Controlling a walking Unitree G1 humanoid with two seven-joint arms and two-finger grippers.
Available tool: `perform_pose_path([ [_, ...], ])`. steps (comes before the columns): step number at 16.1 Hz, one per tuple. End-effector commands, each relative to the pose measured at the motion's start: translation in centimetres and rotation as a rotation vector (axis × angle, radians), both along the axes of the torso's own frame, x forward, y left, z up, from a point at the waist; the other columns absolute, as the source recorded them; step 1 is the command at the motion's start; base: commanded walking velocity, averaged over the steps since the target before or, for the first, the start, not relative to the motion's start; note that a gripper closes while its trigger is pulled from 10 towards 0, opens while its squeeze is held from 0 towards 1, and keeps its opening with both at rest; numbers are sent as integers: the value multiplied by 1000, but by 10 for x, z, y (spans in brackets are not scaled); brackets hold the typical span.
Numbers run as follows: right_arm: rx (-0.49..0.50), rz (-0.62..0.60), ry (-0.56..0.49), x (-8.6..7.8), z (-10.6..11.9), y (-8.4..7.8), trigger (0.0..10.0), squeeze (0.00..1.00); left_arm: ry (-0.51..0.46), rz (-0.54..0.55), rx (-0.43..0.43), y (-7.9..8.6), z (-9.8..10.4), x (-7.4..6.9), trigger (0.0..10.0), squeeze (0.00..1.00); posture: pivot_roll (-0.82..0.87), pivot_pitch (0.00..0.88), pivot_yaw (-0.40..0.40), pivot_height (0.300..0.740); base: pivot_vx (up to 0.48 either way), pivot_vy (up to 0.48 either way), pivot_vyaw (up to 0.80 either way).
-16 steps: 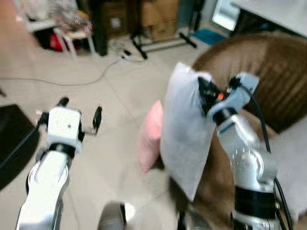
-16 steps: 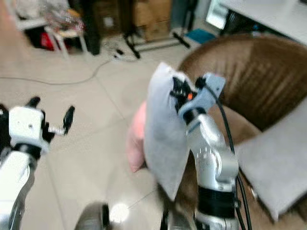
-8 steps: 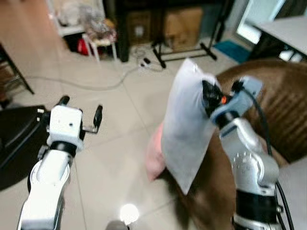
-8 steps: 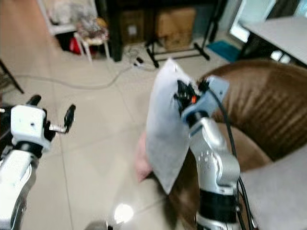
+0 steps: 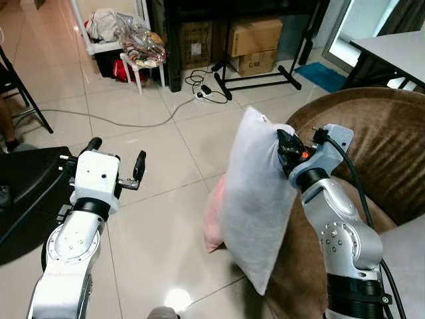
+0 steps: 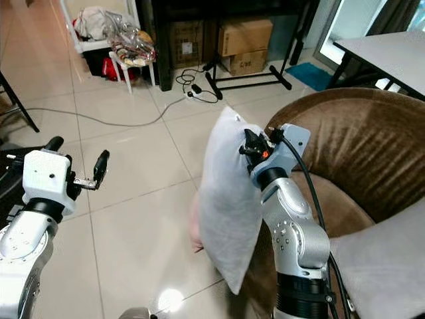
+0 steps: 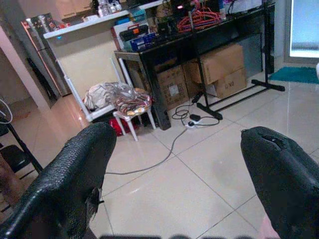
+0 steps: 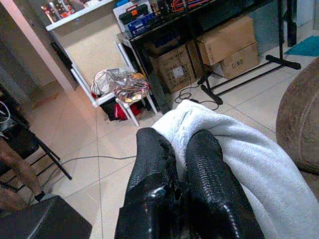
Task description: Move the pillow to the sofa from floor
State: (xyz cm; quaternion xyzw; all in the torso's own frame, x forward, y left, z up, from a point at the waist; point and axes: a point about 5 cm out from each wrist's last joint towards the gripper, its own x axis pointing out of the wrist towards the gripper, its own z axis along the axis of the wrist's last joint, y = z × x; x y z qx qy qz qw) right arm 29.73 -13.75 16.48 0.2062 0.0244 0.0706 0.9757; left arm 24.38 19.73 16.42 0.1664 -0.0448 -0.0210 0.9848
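My right tool (image 5: 287, 147) sits center-right of the frame, fingers (image 8: 209, 184) pinched tight on the top edge of the white pillow (image 5: 255, 206). The pillow is off the floor (image 5: 159, 219), hanging down from that grip and tilted a bit, right alongside the brown sofa (image 5: 378, 146) that curves through the right side of the frame. Behind it, lower center, a pink pillow (image 5: 214, 216) stands on the tiles against the sofa base. My left tool (image 5: 114, 159) is up at the left of the frame with its fingers (image 7: 75, 174) spread wide, holding nothing. A grey cushion (image 6: 382, 266) lies on the sofa seat, bottom right.
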Motion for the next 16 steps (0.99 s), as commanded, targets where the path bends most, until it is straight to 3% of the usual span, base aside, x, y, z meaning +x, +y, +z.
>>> perform_pose_path([
  [1,-11,-10,-68,1,11,-1,10000,0,5,-18,7,-2,-1,1,10000,0,-13,0,-22,740,0,0,0],
  [16,-136,36,-52,-1,2,11,10000,0,12,-22,8,-4,-4,2,10000,0,-13,0,-29,740,0,0,0],
])
